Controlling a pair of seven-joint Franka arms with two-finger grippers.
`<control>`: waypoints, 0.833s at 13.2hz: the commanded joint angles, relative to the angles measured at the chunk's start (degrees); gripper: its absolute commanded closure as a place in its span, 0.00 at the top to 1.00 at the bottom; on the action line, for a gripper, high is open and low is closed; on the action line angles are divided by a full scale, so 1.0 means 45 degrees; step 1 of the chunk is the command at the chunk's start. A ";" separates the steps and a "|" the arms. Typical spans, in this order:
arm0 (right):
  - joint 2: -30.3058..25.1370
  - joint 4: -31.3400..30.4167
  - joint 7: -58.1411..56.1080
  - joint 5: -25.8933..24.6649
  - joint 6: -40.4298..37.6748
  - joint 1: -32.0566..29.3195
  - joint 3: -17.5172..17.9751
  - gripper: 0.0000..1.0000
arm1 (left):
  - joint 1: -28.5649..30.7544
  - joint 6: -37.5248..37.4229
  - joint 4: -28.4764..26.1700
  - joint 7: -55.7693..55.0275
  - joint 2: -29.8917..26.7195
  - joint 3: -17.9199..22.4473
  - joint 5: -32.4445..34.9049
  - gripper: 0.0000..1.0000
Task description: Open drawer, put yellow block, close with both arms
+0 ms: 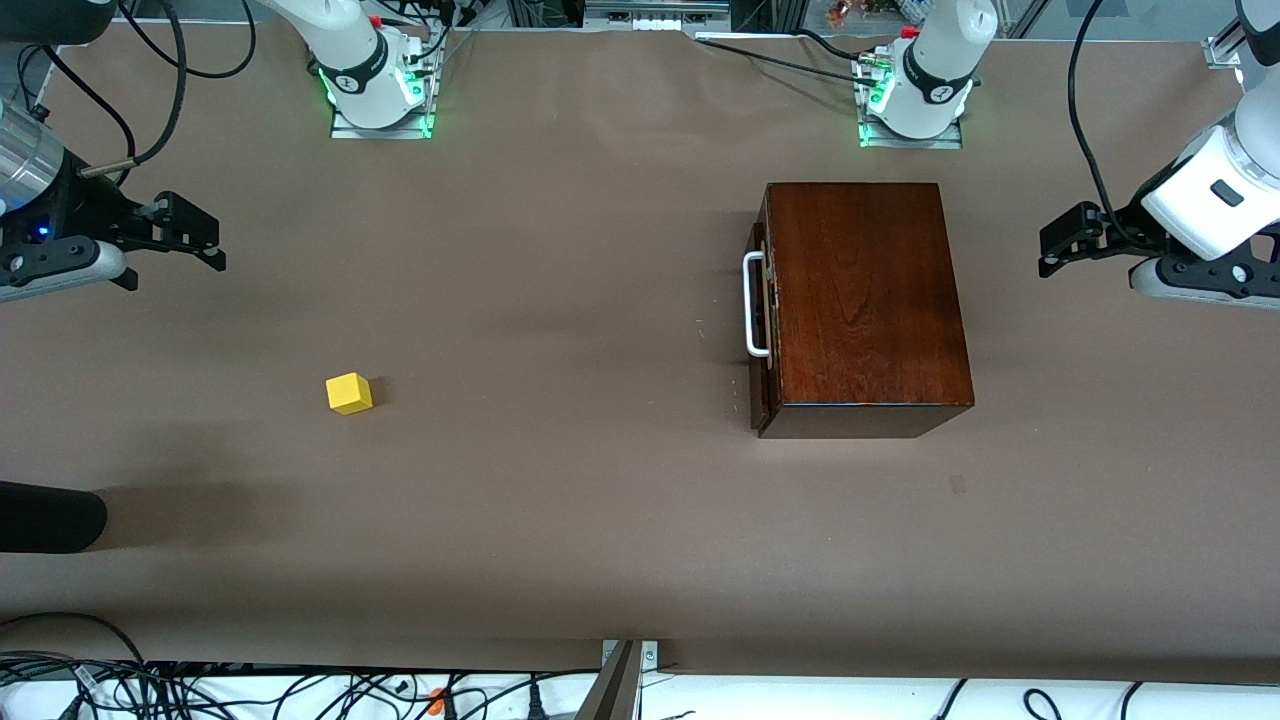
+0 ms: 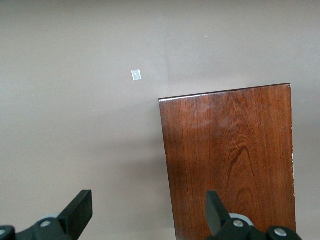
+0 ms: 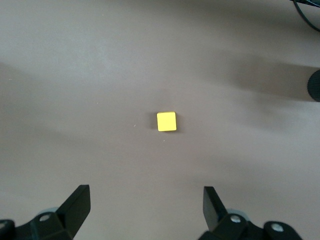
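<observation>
The dark reddish-brown wooden box (image 1: 865, 300) stands toward the left arm's end of the table. Its drawer (image 1: 761, 385) is pushed in, and the white loop handle (image 1: 753, 305) faces the right arm's end. The yellow block (image 1: 349, 393) lies alone on the brown table, toward the right arm's end. My right gripper (image 1: 205, 240) hangs open and empty above the table; the right wrist view shows the block (image 3: 166, 121) ahead of its gripper (image 3: 146, 205). My left gripper (image 1: 1050, 245) is open and empty beside the box; in the left wrist view the gripper (image 2: 147, 207) hangs over the edge of the box (image 2: 230, 160).
A black rounded object (image 1: 50, 515) juts in over the table at the right arm's end, nearer to the front camera than the block. A small pale mark (image 1: 958, 484) sits on the cloth near the box. Cables (image 1: 200, 690) run below the table's near edge.
</observation>
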 commanded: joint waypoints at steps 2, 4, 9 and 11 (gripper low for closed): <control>0.0132 0.0386 -0.0181 0.0141 -0.0232 -0.0062 -0.0002 1.00 | 0.0056 -0.0104 0.0193 0.0065 -0.0014 -0.0132 -0.0165 1.00; 0.0132 0.0386 -0.0181 0.0141 -0.0232 -0.0062 -0.0002 1.00 | 0.0077 -0.0084 0.0194 0.0066 0.0006 -0.0132 -0.0166 1.00; 0.0132 0.0386 -0.0181 0.0161 -0.0232 -0.0062 -0.0002 1.00 | 0.0039 -0.0161 0.0155 -0.0089 -0.0013 -0.0229 -0.0205 1.00; 0.0132 0.0386 -0.0181 0.0161 -0.0232 -0.0081 -0.0022 1.00 | -0.0059 -0.0162 0.0136 -0.0206 0.0006 -0.0540 -0.0205 1.00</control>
